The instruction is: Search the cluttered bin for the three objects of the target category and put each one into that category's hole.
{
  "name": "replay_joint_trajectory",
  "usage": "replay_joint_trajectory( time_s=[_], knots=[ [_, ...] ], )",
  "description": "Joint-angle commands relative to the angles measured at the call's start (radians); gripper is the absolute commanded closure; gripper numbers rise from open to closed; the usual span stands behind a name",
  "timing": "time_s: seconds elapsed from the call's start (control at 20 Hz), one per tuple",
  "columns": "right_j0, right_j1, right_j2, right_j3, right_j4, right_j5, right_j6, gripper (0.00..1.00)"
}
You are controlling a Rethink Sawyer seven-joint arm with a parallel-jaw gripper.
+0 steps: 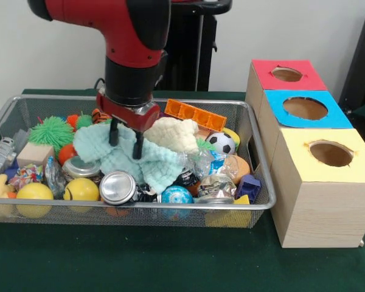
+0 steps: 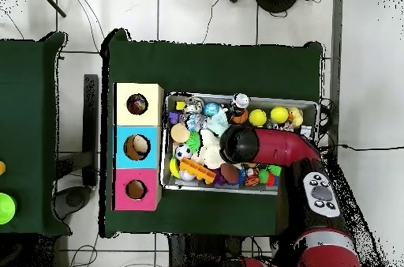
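A wire mesh bin (image 1: 170, 207) holds a heap of toys, cans and cloths. My gripper (image 1: 126, 141) hangs over its middle, open, with both black fingertips (image 1: 137, 148) touching a mint green cloth (image 1: 147, 163). A cream cloth (image 1: 173, 134) lies just right of the gripper. Around them are an orange plastic block (image 1: 196, 114), a soccer ball (image 1: 221, 143), a silver can (image 1: 117, 187), two yellow balls (image 1: 81, 190) and a green spiky ball (image 1: 51, 131). In the overhead view my arm (image 2: 260, 147) hides the gripper and the middle of the bin (image 2: 260, 96).
Three wooden boxes stand right of the bin, each with a round hole: red top (image 1: 287, 74), blue top (image 1: 305, 108), yellow top (image 1: 330, 153). In the overhead view something round shows inside the blue box's hole (image 2: 136, 147) and the yellow box's hole (image 2: 137, 104).
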Motion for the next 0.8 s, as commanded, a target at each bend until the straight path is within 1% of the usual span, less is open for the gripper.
replay_joint_trajectory(
  time_s=[0.05,0.2,0.25,0.4,0.8],
  knots=[
    [-0.075,0.030,0.043,-0.115,-0.032,0.035,-0.080,0.00],
    [-0.098,0.008,0.060,-0.123,-0.032,0.076,-0.121,0.00],
    [-0.101,-0.003,0.060,-0.107,-0.035,0.076,-0.123,0.00],
    [-0.108,-0.036,0.063,-0.106,-0.034,0.114,-0.142,0.00],
    [-0.124,-0.068,0.076,-0.136,-0.038,0.182,-0.178,0.00]
  ],
)
